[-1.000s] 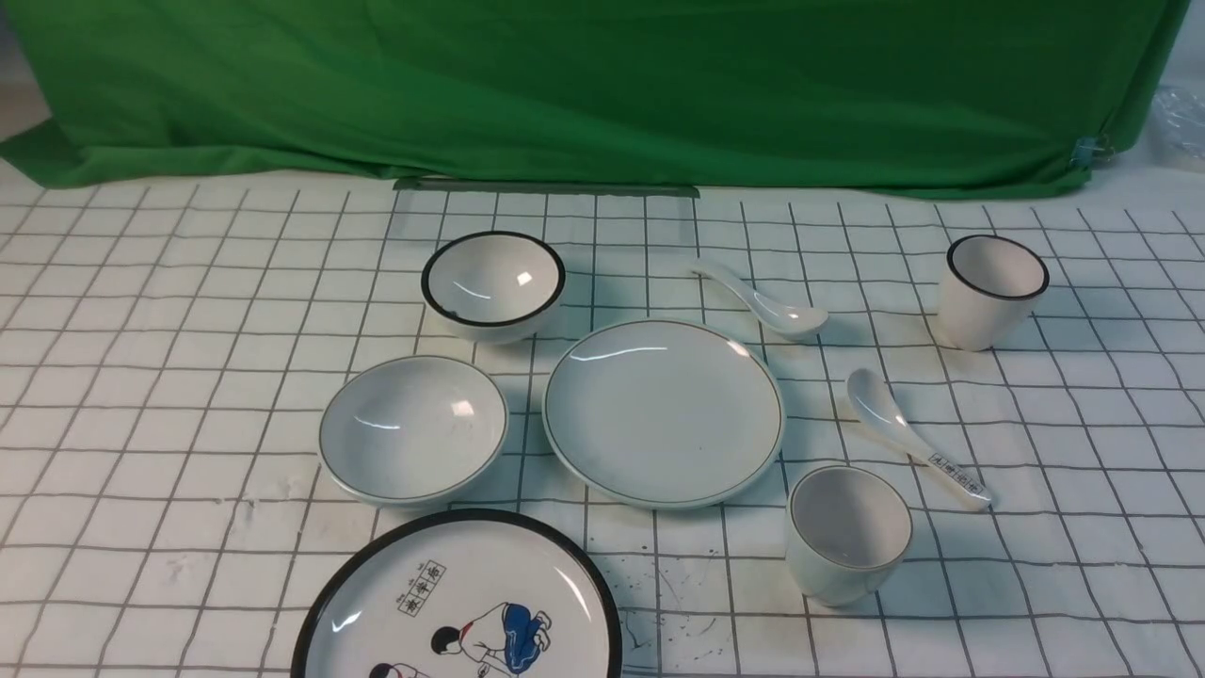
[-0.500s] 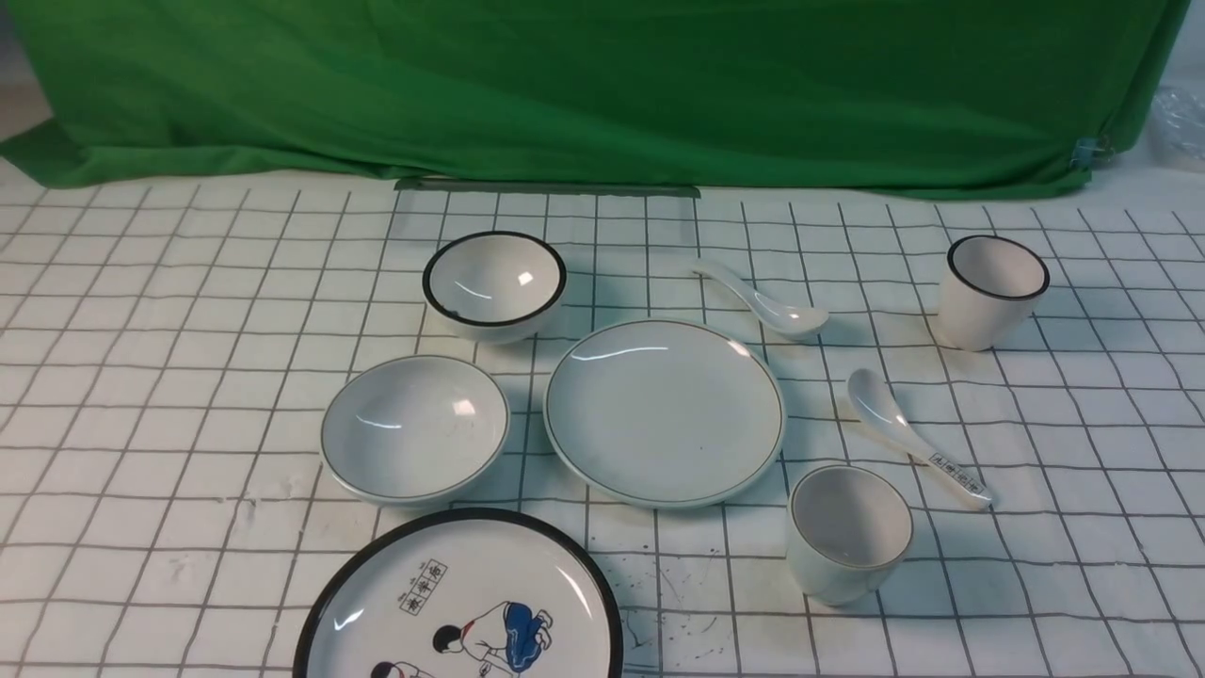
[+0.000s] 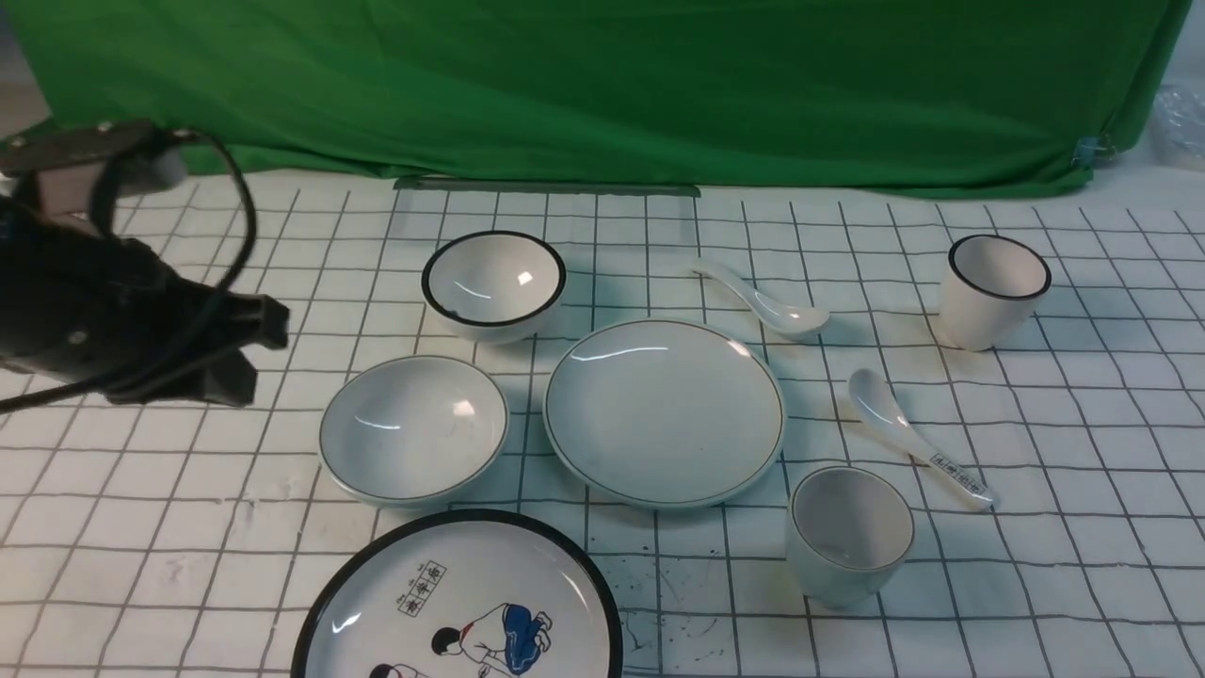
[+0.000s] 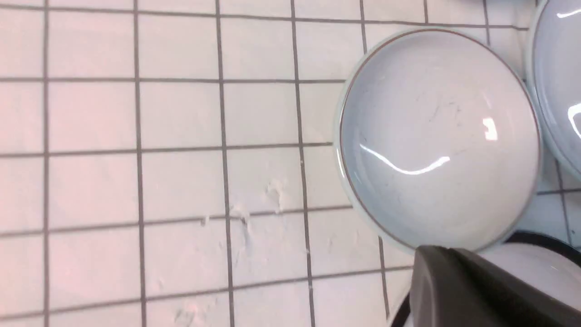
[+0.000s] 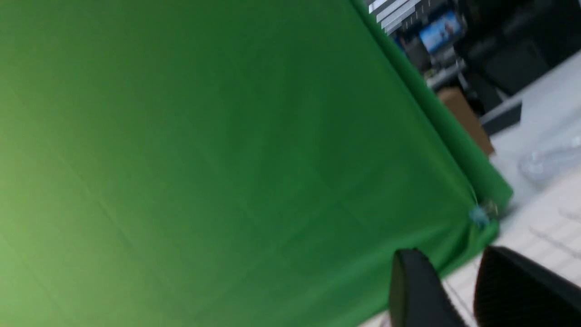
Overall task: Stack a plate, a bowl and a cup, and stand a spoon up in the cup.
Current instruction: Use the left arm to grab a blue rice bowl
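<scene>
As judged from the layout, first step not begun: plate (image 3: 664,411), bowl (image 3: 414,428), cup (image 3: 850,535) and spoon (image 3: 761,299) all separate on the gridded cloth (image 3: 1083,452), nothing stacked.

Left gripper (image 3: 259,353): closed, empty, hanging above the cloth at table left, tips aimed toward centre. Right gripper (image 5: 449,265): out of the front view. In its wrist view, fingers parted, nothing between, aimed at the green backdrop (image 5: 204,159).

Key relation: bowl to the right of the left gripper and a little nearer the robot, near but apart, with nothing in between. Round, so no long axis to line up with; left rim facing the tips. In the left wrist view, bowl off to one side of the dark finger (image 4: 458,281), not under it. Left arm clearly the nearer one, so probably the arm for the bowl.

Plate just beside the bowl on its right, rims close, narrow gap. Needs opening first, then travel rightward to the bowl's left rim.

Watch: cartoon plate (image 3: 461,603) just in front of the bowl, black-rimmed bowl (image 3: 493,282) just behind. Approach from the left side judged safest.

Cup near the plate's front right. Spoon beyond its far rim, handle pointing back-left.
</scene>
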